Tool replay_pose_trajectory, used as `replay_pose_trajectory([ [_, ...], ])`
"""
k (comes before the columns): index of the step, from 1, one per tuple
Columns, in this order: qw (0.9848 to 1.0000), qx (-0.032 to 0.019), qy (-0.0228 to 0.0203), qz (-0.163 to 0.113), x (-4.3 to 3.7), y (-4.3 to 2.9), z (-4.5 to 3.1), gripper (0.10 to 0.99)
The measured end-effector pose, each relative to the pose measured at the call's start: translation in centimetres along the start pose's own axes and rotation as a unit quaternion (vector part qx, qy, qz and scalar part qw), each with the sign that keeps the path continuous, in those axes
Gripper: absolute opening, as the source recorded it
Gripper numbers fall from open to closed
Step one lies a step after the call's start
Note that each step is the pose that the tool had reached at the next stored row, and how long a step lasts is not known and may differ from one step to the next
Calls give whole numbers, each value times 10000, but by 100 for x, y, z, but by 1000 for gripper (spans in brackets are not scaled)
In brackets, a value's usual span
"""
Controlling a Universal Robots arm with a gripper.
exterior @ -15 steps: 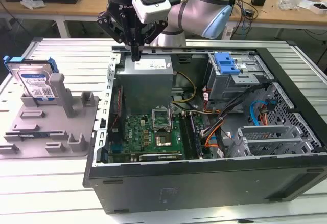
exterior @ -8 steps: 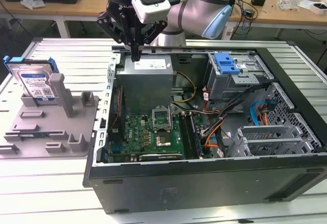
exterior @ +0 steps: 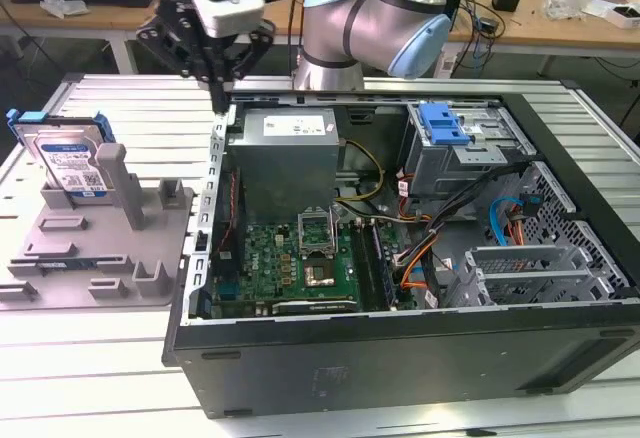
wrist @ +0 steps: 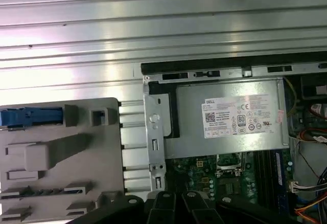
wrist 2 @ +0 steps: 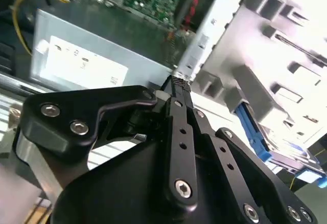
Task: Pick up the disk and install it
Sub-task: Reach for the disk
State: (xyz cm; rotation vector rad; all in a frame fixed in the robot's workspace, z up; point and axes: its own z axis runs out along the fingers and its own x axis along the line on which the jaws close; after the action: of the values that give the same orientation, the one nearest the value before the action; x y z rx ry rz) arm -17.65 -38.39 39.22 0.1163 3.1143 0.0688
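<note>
Exterior view: gripper [exterior: 221, 98] hangs at 11 o'clock of the open PC case [exterior: 400, 343], over the corner where the case wall meets the slatted aluminium table [exterior: 100, 358]. Fingers are pinched together to a single tip with nothing between them. The second wrist view shows the same: the gripper [wrist 2: 179, 83] narrows to one closed point just above the case wall edge. Can't tell whether it touches the metal.

The disk [exterior: 70, 163] is not picked. It stands upright on edge in the grey fixture [exterior: 100, 248], at 9 o'clock of the case and at about 8 o'clock of the gripper, well apart from it. The label faces the exterior camera and the blue bracket wraps its top and sides. In the first wrist view the disk [wrist: 30, 116] shows as a blue strip seated in the fixture [wrist: 61, 152]. In the second wrist view its blue edge [wrist 2: 253, 132] sits against the fixture [wrist 2: 276, 55].

Inside the case, the power supply [exterior: 290, 153] with a white sticker is just at 5 o'clock of the gripper tip and appears in both wrist views [wrist: 230, 114] [wrist 2: 76, 63]. The motherboard [exterior: 290, 263] lies at 6 o'clock of it. The drive cage [exterior: 470, 153] with the blue latch [exterior: 443, 123] is at 3 o'clock of the power supply.
</note>
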Motion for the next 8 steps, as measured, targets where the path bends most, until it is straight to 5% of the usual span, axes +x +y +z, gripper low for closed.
replay_pose_trajectory([
  [5, 10000, 0, 0, 1, 347, 53, 3, 106],
  [8, 10000, 0, 0, 0, 632, 103, 8, 106],
])
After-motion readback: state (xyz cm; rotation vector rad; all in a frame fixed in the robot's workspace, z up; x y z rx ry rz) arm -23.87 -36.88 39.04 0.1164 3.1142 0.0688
